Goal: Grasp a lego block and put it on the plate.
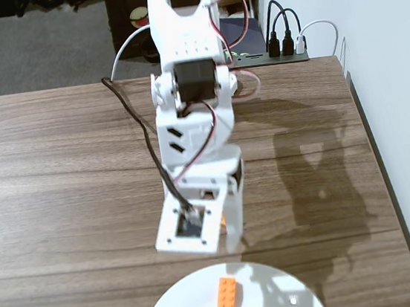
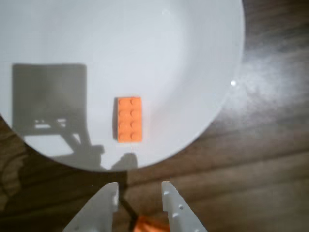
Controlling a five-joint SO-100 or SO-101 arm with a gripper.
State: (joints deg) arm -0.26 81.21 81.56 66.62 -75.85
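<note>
One lego block point(image 2: 129, 119) on plate point(image 2: 193, 58), hand point(image 2: 139, 189) narrowly parted, orange piece point(image 2: 147, 225) on the table below.

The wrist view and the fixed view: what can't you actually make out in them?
- Plate: its near part is cut off by the bottom edge of the fixed view; the wrist view crops its top and left.
- Orange thing on the table below the gripper: mostly cut off by the wrist view's bottom edge.
- Gripper in the fixed view: hidden behind the arm's own body.
</note>
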